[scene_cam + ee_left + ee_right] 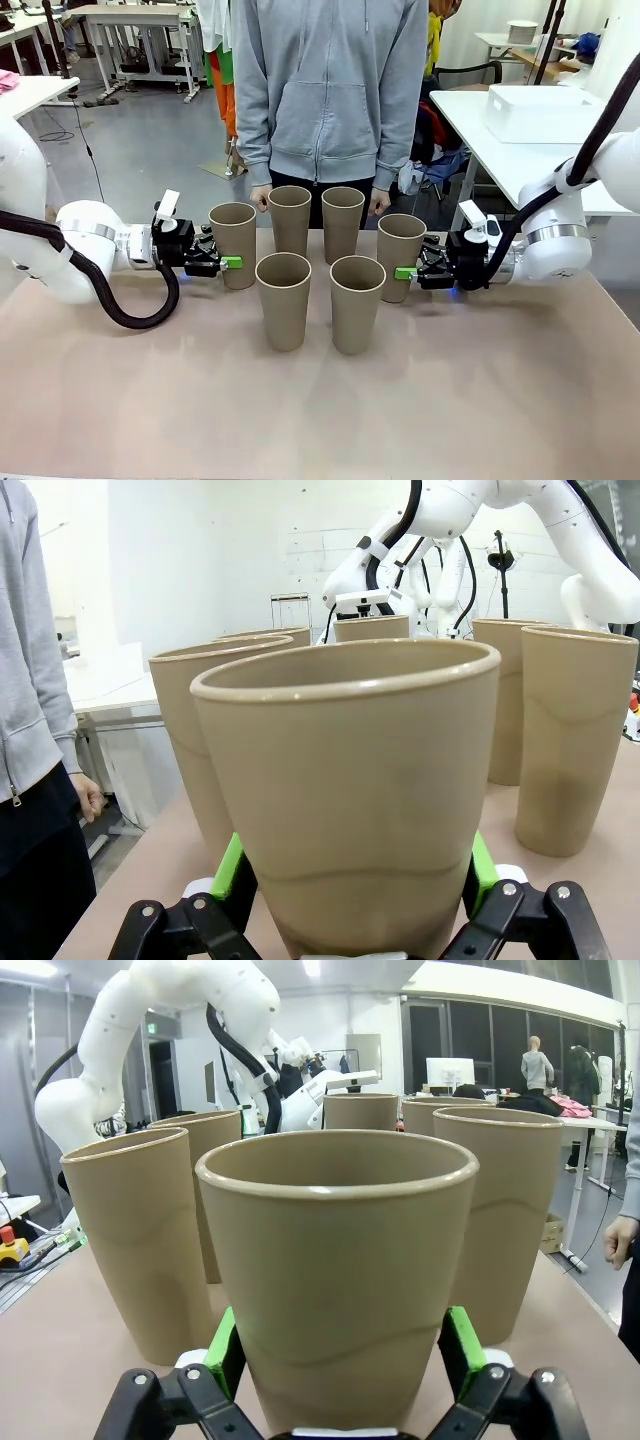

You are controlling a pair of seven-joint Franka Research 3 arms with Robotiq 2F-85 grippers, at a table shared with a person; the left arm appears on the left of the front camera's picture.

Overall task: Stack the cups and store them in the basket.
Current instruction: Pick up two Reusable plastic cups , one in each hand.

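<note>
Spread wide, my left pincer [228, 262] straddled the leftmost cup [233, 243] of six cups standing on the table [320, 420] in front of the person [330, 90]. My right pincer [405, 272], just as spread, straddled the rightmost cup [400, 255]. Two more cups stood closest to the person, and two stood farther from the person, nearer me. The basket [545, 112] sat on a white side table [480, 130], off to the person's side on my right.

From my left wrist, the green pads [233, 868] flanked the leftmost cup's lower wall, just beside it; I could not tell whether they touched. The person's hand [88, 798] hung near the table edge.

From my right wrist, the pads [455, 1345] stood either side of the rightmost cup, a sliver apart from it.
</note>
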